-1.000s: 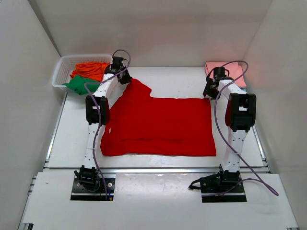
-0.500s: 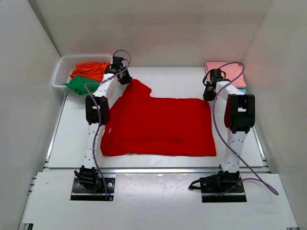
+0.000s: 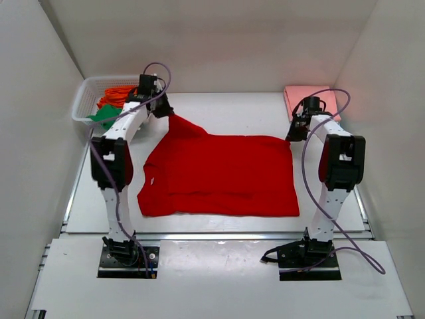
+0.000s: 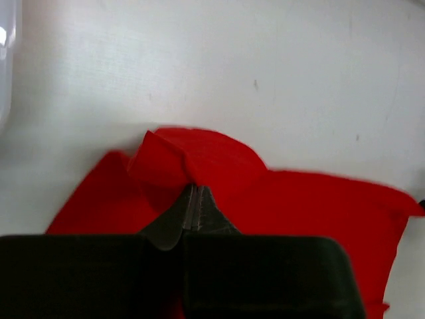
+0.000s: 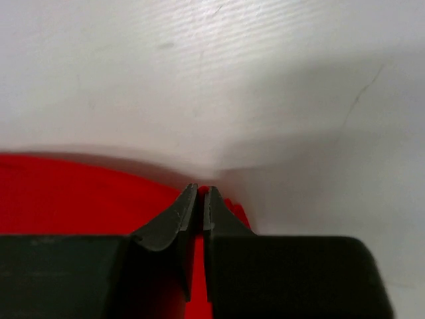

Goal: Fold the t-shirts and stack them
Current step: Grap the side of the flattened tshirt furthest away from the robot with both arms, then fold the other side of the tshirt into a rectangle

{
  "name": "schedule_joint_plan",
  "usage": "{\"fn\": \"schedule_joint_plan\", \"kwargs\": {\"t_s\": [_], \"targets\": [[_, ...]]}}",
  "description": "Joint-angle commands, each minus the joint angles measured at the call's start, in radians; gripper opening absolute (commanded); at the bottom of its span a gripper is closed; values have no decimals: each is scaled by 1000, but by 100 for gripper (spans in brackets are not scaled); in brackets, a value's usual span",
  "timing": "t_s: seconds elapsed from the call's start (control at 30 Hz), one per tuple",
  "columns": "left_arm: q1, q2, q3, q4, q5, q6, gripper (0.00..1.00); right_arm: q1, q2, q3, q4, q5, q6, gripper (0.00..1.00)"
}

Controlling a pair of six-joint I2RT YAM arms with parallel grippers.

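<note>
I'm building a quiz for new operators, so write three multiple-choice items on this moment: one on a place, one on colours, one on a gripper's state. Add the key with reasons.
1. Where does the salmon pink t-shirt lie?
A. at the near left edge
B. at the far right corner of the table
C. between the arm bases

2. Which colours are the shirts in the white basket?
A. orange and green
B. blue and yellow
C. both black

3. How is the right gripper?
A. wide open
B. shut on the red t-shirt
C. shut on nothing

Key:
1 B, it lies folded by the right wall at the back.
2 A, the orange t-shirt and green t-shirt show inside the rim.
3 B, red cloth sits between the closed fingers.
</note>
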Motion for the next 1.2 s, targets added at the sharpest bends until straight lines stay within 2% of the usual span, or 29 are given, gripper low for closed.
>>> {"fn": "schedule_joint_plan", "kwargs": {"t_s": [0.0,0.13,0.47,0.63,1.0,1.17], "targets": [[-6,-212,-229,83,3,39,0,14,-135,-57,28,-80,-31,0],[2,-345,-434,82,1,53,0,16,-239,-152,44,-112,-38,0],[4,-681,-770,11,-51,61,0,-41,-483,-447,70,-158,-76,0],[-25,-845,-851,-56,-93,44,0,-81,-542,-527,64,-175,-110,0],[-59,-1115,-1114,-155,-96,-16,0,-58,-588,-612,50,-187,-113,0],[-56,-1175,-1135,-191,-100,-32,0,-57,-623,-660,39,-175,-97,0]]}}
